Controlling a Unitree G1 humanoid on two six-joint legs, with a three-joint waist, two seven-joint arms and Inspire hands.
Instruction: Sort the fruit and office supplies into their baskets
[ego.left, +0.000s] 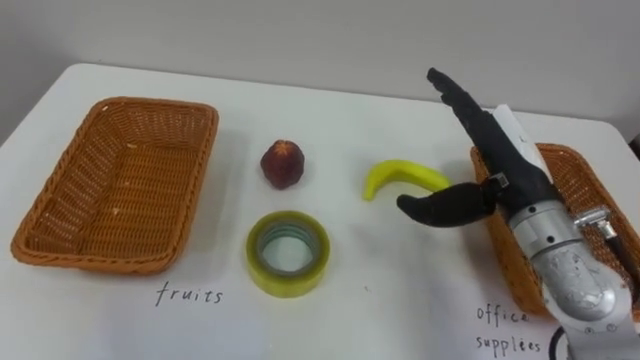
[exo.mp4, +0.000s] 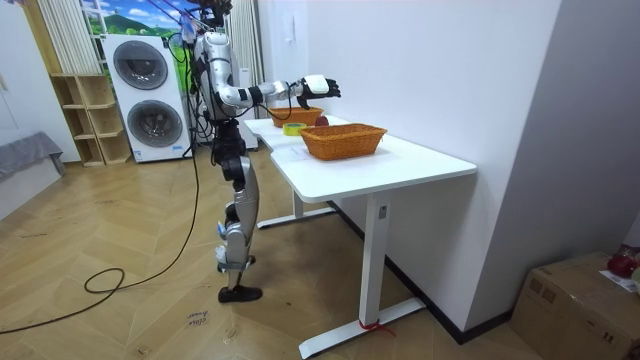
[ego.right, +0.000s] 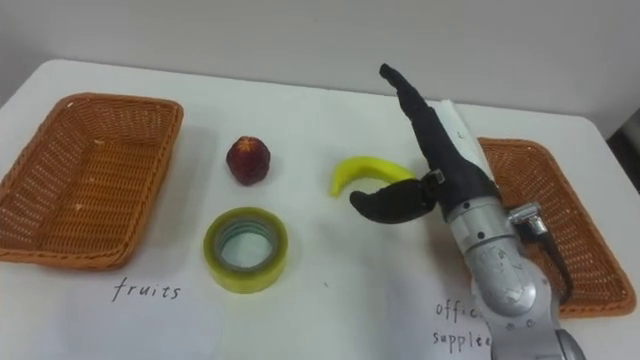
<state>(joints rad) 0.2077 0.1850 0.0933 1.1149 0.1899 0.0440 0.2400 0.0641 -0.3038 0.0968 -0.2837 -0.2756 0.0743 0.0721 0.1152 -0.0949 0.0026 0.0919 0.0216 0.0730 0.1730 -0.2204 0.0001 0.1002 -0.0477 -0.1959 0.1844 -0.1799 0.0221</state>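
Left eye view and right eye view both leave parts short. The left basket is clipped at its near left corner in the right eye view. The right basket is covered along its left side by my forearm and cut off by the picture's right edge, so I cannot tell what lies in it. My thumb does not touch the banana but only hangs above it. From the left across the white table, the left basket is rectangular brown wicker with its whole floor in plain sight. To its right sits a round dark red fruit, mottled, and I cannot make out what kind it is. Nearer to me lies a roll of yellow-green tape, flat, with its hole upward. Further right is the yellow banana, arched away from me. All three lie on the bare table between the baskets. My right hand hangs between the banana and the right basket, with its fingers straight and pointing away from me. Its thumb is spread toward the banana's right end, and the hand is open and holds nothing. The room view shows it raised above the table top, with me standing at the table's long side. A handwritten label before the left basket reads "fruits". A second label before the right basket reads "office supplies", though my arm partly hides it in the right eye view.
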